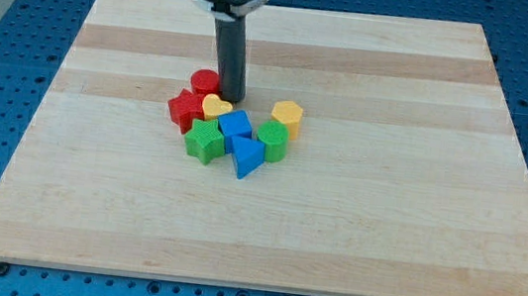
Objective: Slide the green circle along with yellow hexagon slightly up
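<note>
The green circle (273,140) sits just below the yellow hexagon (287,118), touching it, right of the board's middle cluster. My tip (230,98) stands at the cluster's top, next to the red round block (204,82) and just above the yellow heart (216,107). It is about a block's width to the left of the yellow hexagon, not touching it.
A red star-like block (186,109), a green star-like block (205,142), a blue block (236,125) and a blue triangle (247,156) crowd left of the green circle. The wooden board (384,231) lies on a blue perforated table.
</note>
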Available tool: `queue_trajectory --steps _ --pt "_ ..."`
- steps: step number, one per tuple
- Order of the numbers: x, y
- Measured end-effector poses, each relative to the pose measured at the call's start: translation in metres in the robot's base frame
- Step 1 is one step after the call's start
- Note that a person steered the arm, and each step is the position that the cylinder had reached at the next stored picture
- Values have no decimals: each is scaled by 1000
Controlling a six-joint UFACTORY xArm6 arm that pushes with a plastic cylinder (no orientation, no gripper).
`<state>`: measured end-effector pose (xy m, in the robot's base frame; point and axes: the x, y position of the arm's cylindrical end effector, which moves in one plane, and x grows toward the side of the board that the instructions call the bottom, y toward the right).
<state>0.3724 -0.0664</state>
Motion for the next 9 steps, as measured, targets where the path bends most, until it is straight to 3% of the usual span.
queue_trajectory --steps 1,2,3,4,6,7,9 --pt "-8 51" --pt "-2 151" --pt "46 225" --pt "89 231" --pt "153 154" --pt "156 99" --pt "135 72"
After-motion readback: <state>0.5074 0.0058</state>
